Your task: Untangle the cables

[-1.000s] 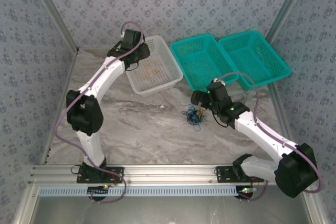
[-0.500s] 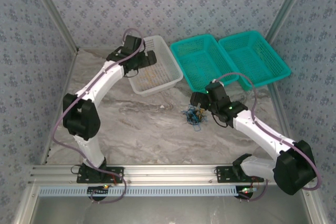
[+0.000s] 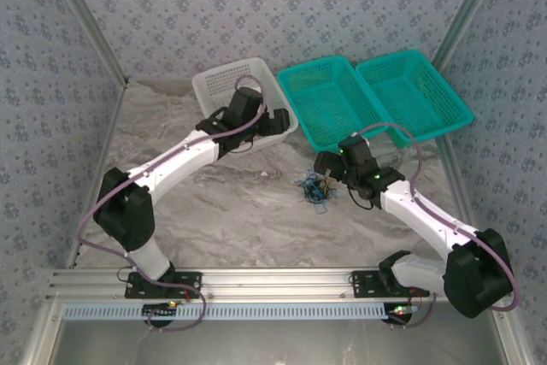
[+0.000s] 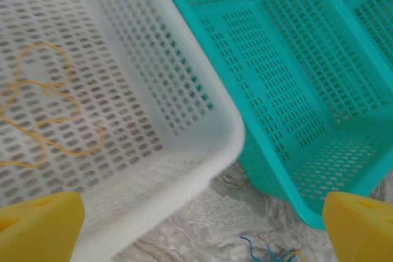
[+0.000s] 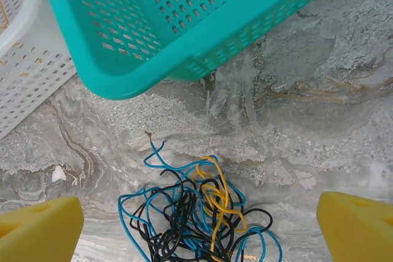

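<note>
Right gripper, jaws spread to their full width and holding nothing, hovers just above the cables; in its wrist view the two yellow pads flank the clump, which lies between them on the marbled table. Left gripper, likewise wide open and empty, hangs over the near right corner of the white basket, where that basket meets the nearer teal basket. A single yellow-orange wire lies loosely coiled on the white basket's floor, apart from any other; this suggests that one strand is already sorted. Both teal baskets appear to hold nothing, although their mesh floors make a thin wire hard to rule out. Blue, black and yellow-orange strands of the clump are looped through one another, so most of the untangling is judged not yet done. From above, the cables rest on the table near the middle, just on the near side of the left teal basket, directly beside the right gripper and well apart from the left gripper, to its near right.
</note>
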`<action>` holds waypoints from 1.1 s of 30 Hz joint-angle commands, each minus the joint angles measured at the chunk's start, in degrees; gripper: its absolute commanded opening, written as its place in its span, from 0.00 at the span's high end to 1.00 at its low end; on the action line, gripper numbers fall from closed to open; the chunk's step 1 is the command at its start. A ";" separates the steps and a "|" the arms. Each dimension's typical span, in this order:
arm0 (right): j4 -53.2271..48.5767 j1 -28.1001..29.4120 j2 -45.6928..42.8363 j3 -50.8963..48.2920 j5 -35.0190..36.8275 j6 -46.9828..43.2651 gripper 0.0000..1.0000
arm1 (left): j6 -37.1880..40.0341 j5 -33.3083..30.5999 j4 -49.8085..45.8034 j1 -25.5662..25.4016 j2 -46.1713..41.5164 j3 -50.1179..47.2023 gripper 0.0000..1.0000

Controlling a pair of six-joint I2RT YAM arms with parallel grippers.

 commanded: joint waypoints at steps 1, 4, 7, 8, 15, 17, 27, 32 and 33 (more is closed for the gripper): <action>-1.76 -0.50 -1.62 -1.07 -1.87 0.52 0.00 | -2.19 -0.98 6.52 -2.29 -2.18 -3.05 0.01; -1.64 -0.62 -3.88 -3.06 -1.70 0.12 0.00 | -4.13 0.07 8.81 -4.53 -2.80 -6.01 0.01; -1.44 -1.15 -6.13 -4.99 -1.69 -0.23 0.00 | -4.92 0.44 9.79 -7.27 -2.74 -8.03 0.00; -1.97 -1.31 -6.71 -5.32 -1.64 -0.15 0.00 | -5.00 0.48 9.49 -8.32 -2.52 -8.35 0.00; -2.12 -3.78 -10.95 -8.24 -8.49 -0.64 0.01 | -7.54 2.74 4.71 -12.58 0.21 -10.28 0.00; -1.64 -4.73 -10.39 -8.44 -11.24 -2.84 0.03 | -7.61 2.98 4.68 -13.08 1.24 -10.89 0.01; 5.35 -11.94 -3.68 -9.80 -25.43 -6.70 0.14 | -6.85 5.32 4.11 -13.48 6.35 -9.37 0.01; 4.32 -11.55 -0.54 -7.28 -26.95 -9.43 0.14 | -5.95 7.67 4.80 -13.41 7.20 -8.47 0.01; 4.90 -11.10 -0.62 -7.14 -27.10 -9.38 0.17 | -6.20 7.50 4.62 -13.47 7.28 -8.45 0.03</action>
